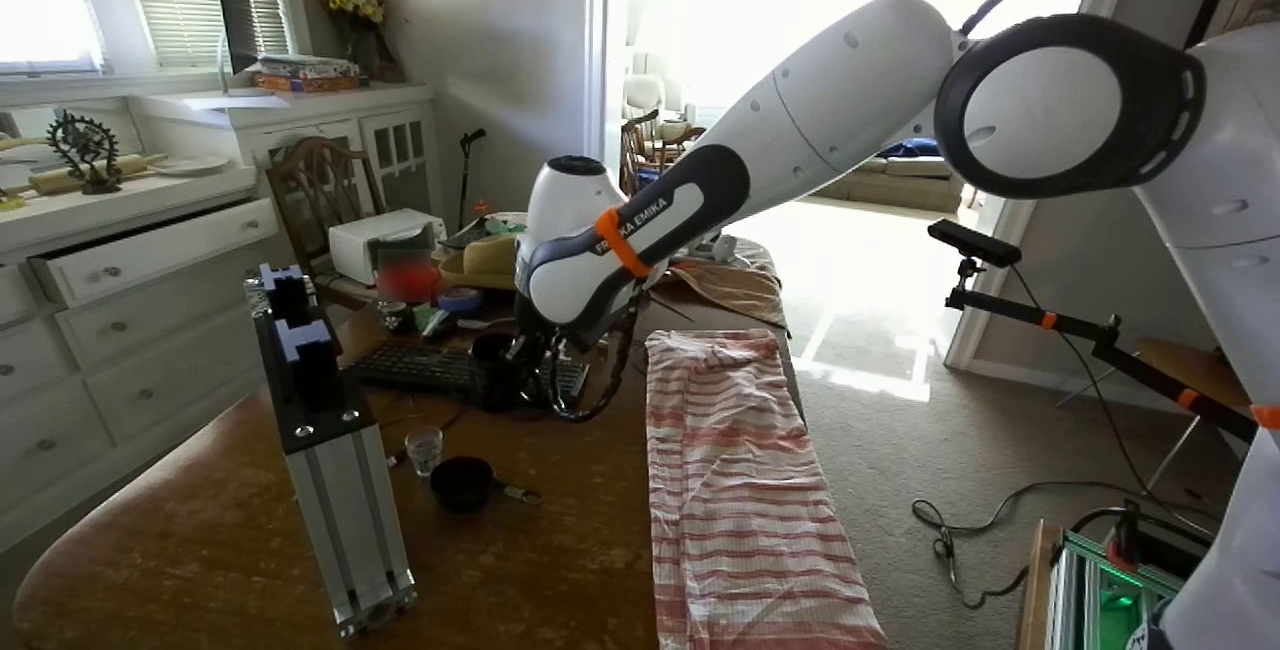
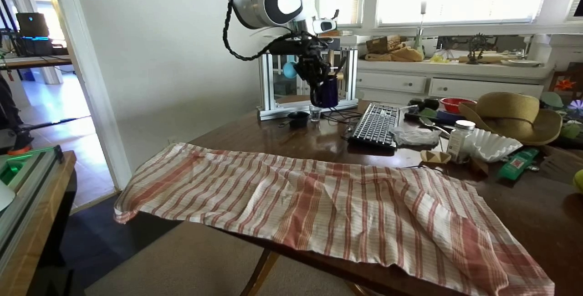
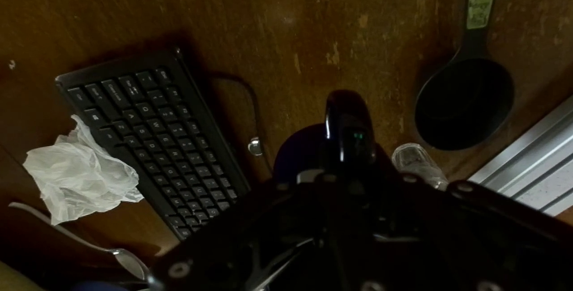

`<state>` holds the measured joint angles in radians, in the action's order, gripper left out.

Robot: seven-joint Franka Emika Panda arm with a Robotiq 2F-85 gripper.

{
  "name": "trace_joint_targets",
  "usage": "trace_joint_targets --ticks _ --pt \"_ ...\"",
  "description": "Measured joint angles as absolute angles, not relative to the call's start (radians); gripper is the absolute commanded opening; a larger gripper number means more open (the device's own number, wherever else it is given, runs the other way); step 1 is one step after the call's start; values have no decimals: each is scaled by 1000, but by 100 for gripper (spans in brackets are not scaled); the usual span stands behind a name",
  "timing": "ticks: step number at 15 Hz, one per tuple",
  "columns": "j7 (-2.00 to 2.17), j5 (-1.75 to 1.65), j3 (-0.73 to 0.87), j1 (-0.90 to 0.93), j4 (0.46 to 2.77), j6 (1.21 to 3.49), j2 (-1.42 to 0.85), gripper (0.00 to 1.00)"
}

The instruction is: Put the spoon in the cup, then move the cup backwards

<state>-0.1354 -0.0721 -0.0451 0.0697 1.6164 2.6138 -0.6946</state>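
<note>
The gripper (image 2: pixel 319 82) is squeezed tight on the dark cup (image 2: pixel 329 93) and holds it up in the air over the worktop (image 2: pixel 253 141). It has the cup by one side; I cannot tell if it pinches the handle or the wall. The cup looks about upright. What looks like the spoon (image 2: pixel 340 64) sticks up at the top of the cup and leans to the right, but it is too small and dark to be sure.

In an exterior view, a small clear glass (image 2: pixel 315 114) stands on the worktop, lower down and a bit left of the cup. A black scoop (image 2: pixel 299 120) sits just left of the glass. In the wrist view, a yellow-green sticker (image 3: pixel 479 11) shows on its handle. A big metal frame (image 2: pixel 267 82) stands on the far side.

A black keyboard (image 2: pixel 373 125) lies flat to the right of the cup. A crumpled plastic bag (image 2: pixel 416 136) is just beside the keyboard, and a second spoon (image 2: pixel 427 122) lies just past the bag. More to the right are a jar (image 2: pixel 460 143) with a shiny lid and, farther away, a red bowl (image 2: pixel 452 105) and a straw hat (image 2: pixel 505 104). A red and white striped cloth (image 2: pixel 296 205) is spread along the near side.
</note>
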Motion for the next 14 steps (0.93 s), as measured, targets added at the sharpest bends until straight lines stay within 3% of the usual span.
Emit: trace_joint_targets --ticks 14 --pt "-121 -72 -34 90 1295 2551 -964 5"
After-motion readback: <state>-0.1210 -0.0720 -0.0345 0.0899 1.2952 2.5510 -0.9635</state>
